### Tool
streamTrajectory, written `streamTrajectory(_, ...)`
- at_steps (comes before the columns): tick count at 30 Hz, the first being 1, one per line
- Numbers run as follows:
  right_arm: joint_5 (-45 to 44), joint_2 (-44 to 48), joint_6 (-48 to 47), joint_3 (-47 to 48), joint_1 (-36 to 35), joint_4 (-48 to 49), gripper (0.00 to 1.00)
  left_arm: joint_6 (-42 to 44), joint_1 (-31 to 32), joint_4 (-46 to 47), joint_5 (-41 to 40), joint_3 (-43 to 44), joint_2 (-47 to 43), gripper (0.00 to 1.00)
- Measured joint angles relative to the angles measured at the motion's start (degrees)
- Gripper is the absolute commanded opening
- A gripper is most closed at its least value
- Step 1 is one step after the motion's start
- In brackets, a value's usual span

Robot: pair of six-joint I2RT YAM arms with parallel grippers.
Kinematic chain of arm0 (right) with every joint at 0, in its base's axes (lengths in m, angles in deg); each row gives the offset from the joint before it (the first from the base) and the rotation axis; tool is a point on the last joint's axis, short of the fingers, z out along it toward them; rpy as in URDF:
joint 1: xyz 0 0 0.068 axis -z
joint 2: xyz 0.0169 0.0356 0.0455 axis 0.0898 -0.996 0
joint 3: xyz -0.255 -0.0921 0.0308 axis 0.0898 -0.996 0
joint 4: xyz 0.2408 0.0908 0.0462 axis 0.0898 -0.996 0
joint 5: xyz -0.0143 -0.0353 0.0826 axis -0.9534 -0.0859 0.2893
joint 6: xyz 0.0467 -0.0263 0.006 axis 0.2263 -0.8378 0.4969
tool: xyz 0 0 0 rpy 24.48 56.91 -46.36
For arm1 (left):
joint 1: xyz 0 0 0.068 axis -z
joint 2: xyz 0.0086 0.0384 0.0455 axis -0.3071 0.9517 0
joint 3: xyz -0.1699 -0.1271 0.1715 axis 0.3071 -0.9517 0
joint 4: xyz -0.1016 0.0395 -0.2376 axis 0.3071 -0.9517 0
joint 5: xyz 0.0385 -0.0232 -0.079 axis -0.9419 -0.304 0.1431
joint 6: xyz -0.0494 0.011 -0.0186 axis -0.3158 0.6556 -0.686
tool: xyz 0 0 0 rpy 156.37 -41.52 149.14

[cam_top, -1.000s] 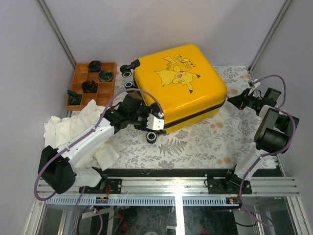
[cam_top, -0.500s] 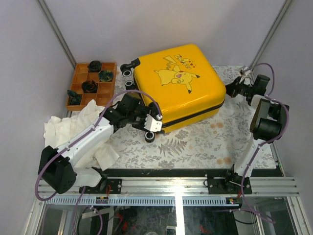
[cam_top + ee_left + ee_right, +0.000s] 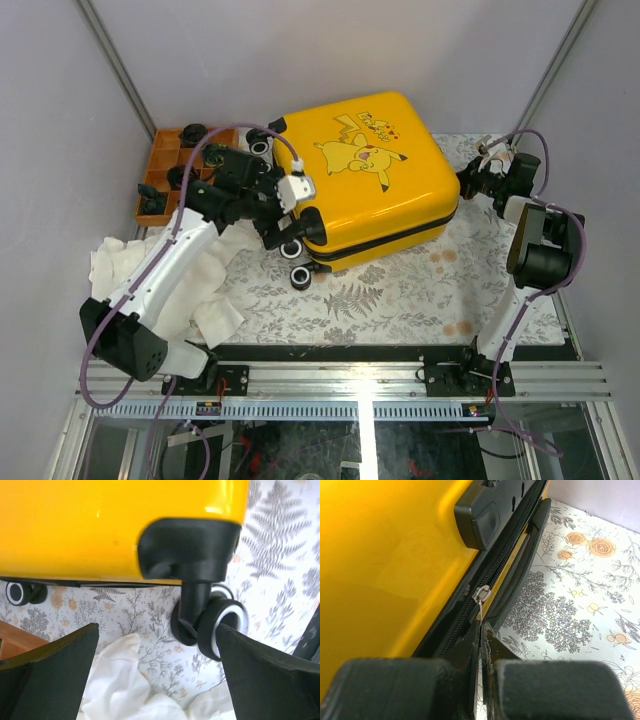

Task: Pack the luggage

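Observation:
The luggage [image 3: 370,170], a yellow hard-shell suitcase with a Pikachu print, lies closed and flat on the patterned table. My left gripper [image 3: 281,232] is open at its near-left wheeled edge. In the left wrist view the left gripper [image 3: 157,655] is empty, and one black caster wheel [image 3: 220,625] sits just beside its right finger under the yellow shell [image 3: 110,525]. My right gripper [image 3: 466,183] is at the suitcase's right side. In the right wrist view the right gripper [image 3: 481,626] is shut on the thin metal zipper pull [image 3: 482,595] of the black zipper track.
An orange compartment tray [image 3: 160,165] with dark rolled items stands at the far left, partly behind my left arm. A crumpled white cloth [image 3: 130,265] lies left of the suitcase and shows in the left wrist view [image 3: 130,690]. Walls close in on both sides.
My left gripper has swung from the suitcase's near corner to farther along its wheeled left edge. My right gripper has moved left to the suitcase's right side.

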Motion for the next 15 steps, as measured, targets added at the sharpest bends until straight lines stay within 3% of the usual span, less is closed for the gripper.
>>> streamTrajectory(6, -1.05, 1.36, -1.18, -1.09, -0.59, -0.28, 0.00, -20.72, -6.84, 3.65, 3.15, 4.00, -0.11, 1.00)
streamTrajectory(11, -3.15, 3.02, -2.08, -3.50, -1.14, 0.83, 0.00, -38.40, -16.85, 13.94, 7.15, 10.43, 11.23, 1.00)
streamTrajectory(15, -5.11, 6.12, -3.04, -6.62, -1.53, 0.50, 0.00, -48.17, -17.35, 18.58, 10.25, 13.88, 20.06, 1.00)
